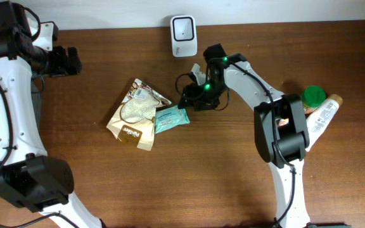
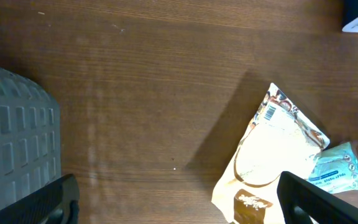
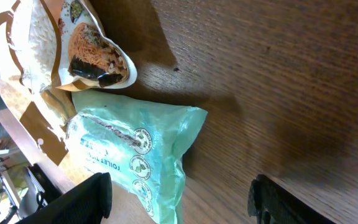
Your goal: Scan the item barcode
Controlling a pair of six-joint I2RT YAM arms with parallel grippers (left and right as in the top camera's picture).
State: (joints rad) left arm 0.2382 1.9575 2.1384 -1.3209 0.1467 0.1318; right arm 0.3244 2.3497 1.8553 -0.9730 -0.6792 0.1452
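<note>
Item: teal packet (image 1: 171,118), a small film pack, lying flat on the table (image 1: 233,177) near the centre, its left end touching the tan pouch (image 1: 135,114); cannot tell whether it overlaps the pouch edge. Judged handling: light and soft, with crinkly film that gives under pressure and may slip, and contents that look compressible rather than fragile. Best hold is probably across the narrow width near the free right end, clear of the printed face and of the pouch, with a moderate squeeze so the pack does not fold. No barcode shows on the upper face in any view, so it may be underneath and the pack may need turning toward the scanner (image 1: 184,36), which stands at the back edge, well apart from the packet. Right pincer (image 3: 179,190) sits low over the packet's right end. Its fingers stand apart with the end of the pack lying between them, and neither finger appears to press on the film, so nothing is held. Left pincer (image 2: 179,205) is off to the far left, well apart from the packet, fingers spread wide and empty. A green-lidded jar (image 1: 313,97) and a tube (image 1: 325,114) lie at the right, not involved.
</note>
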